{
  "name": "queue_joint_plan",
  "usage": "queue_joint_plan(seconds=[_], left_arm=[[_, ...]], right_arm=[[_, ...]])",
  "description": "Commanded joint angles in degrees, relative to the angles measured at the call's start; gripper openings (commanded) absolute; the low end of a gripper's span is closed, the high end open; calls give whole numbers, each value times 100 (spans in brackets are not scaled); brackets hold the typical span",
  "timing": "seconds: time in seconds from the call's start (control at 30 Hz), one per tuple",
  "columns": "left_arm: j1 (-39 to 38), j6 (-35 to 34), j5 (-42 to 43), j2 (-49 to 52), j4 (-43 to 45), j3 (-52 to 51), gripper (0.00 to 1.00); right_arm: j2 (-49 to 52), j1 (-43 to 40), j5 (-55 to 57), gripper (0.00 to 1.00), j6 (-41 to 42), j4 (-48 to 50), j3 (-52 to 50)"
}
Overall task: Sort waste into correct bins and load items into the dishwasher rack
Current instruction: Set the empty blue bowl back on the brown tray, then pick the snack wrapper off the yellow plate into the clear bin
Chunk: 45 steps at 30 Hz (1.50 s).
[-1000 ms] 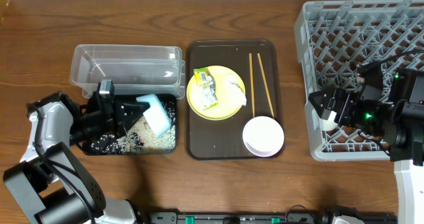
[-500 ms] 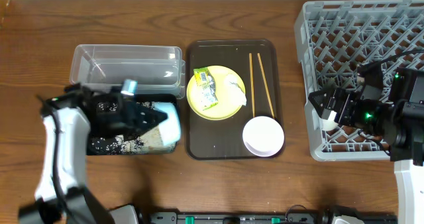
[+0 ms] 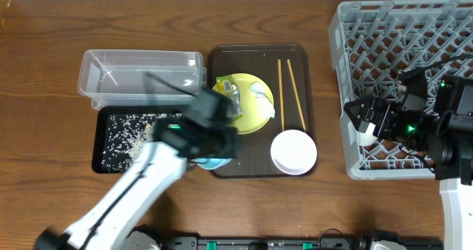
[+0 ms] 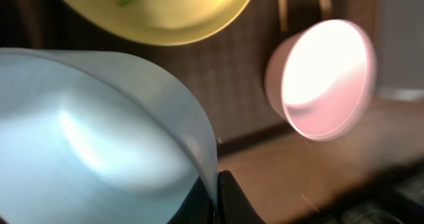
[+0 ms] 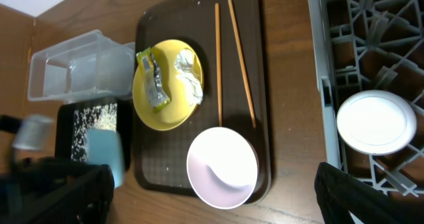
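My left gripper (image 3: 209, 143) is shut on the rim of the light blue bowl (image 3: 215, 163) and holds it over the front left corner of the brown serving tray; the arm is blurred. In the left wrist view the fingers (image 4: 216, 199) pinch the bowl's wall (image 4: 99, 138). Rice scraps (image 3: 126, 135) lie in the black tray (image 3: 100, 161). The clear tub (image 3: 140, 76) stands behind it. The yellow plate (image 3: 247, 109) holds the wrapper (image 3: 229, 96) and the white scrap (image 3: 264, 98). Chopsticks (image 3: 288, 95) and the pinkish-white bowl (image 3: 293, 151) lie on the serving tray. My right gripper (image 3: 360, 123) is open at the grey rack's (image 3: 414, 50) front left edge.
The dark brown serving tray (image 3: 259, 54) sits mid-table between the bins and the rack. A round white item (image 5: 376, 121) lies in the rack's front left cell. The right wrist view shows the plate (image 5: 165, 98), the pink bowl (image 5: 222, 168) and the blue bowl (image 5: 106, 151).
My left arm has swung right from over the black tray to the serving tray's front left corner, carrying the blue bowl. The rice stays in the black tray. The right arm has not moved.
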Motion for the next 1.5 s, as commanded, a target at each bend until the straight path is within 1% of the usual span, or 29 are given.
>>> queue_joint_plan(seconds=[0.0, 0.1, 0.13, 0.2, 0.23, 0.27, 0.3, 0.33, 0.4, 0.47, 0.57, 0.63, 0.7, 0.77, 0.87, 0.97, 1.0, 1.07, 1.17, 1.2, 1.23, 1.27, 1.33, 1.43, 1.47], left_arm=[[-577, -686, -1364, 560, 227, 22, 6], [-824, -737, -1375, 1021, 570, 24, 7], [-852, -776, -1373, 1119, 660, 24, 9], [-879, -774, -1316, 1235, 789, 33, 17], [-876, -774, -1309, 1237, 802, 48, 24], [-876, -769, -1309, 1231, 776, 90, 27], [-876, -752, -1309, 1204, 684, 181, 31], [-874, -675, -1309, 1182, 575, 302, 40], [-872, -437, -1311, 1145, 291, 649, 46], [-870, -142, -1322, 1139, 61, 1032, 49], [-866, 179, -1451, 1139, 83, 1381, 52], [-859, 343, -1849, 1156, 273, 1403, 52], [-820, 557, -2426, 1281, 437, 1403, 53], [-730, 780, -2688, 1504, 612, 1403, 54], [-529, 997, -2684, 1985, 866, 1403, 63], [-280, 992, -2610, 2500, 1108, 1403, 69], [-199, 992, -2500, 2664, 1189, 1403, 70], [-66, 990, -2328, 2922, 1311, 1403, 70], [96, 741, -2218, 3174, 1390, 1403, 69], [138, 728, -2124, 3228, 1429, 1403, 67], [177, 728, -1993, 3259, 1451, 1403, 61], [221, 728, -1812, 3276, 1484, 1403, 52], [254, 732, -1596, 3279, 1567, 1403, 41], [262, 730, -1239, 3279, 1617, 1403, 15], [260, 732, -1110, 3279, 1617, 1403, 9]], right_arm=[[-20, 44, -70, 95, -35, 7, 101], [-20, 44, -70, 95, -37, 2, 101], [-20, 44, -70, 95, -37, 0, 101], [-20, 44, -70, 95, -37, 0, 101], [-20, 44, -70, 95, -37, 0, 101], [-20, 44, -70, 95, -37, 0, 101], [-20, 44, -70, 95, -37, 0, 101], [-20, 44, -70, 95, -37, 0, 101], [-20, 44, -68, 95, -37, 9, 101], [-20, 44, -68, 95, -37, 20, 101], [-20, 44, -68, 95, -37, 22, 101], [-20, 44, -66, 95, -37, 20, 101], [-20, 44, -66, 95, -37, 15, 101], [-20, 44, -68, 95, -37, 15, 101], [-20, 44, -68, 95, -35, 15, 101], [-20, 44, -68, 95, -35, 7, 101], [-20, 44, -68, 95, -35, -2, 101], [-20, 44, -68, 95, -35, -24, 101], [-20, 46, -68, 95, -35, -50, 101], [-20, 44, -68, 94, -35, -52, 101], [-20, 46, -68, 95, -35, -57, 101], [-20, 46, -68, 95, -35, -55, 101], [-20, 44, -66, 95, -35, -52, 101], [-20, 44, -68, 95, -35, -48, 101], [-20, 44, -70, 95, -35, -52, 101]])
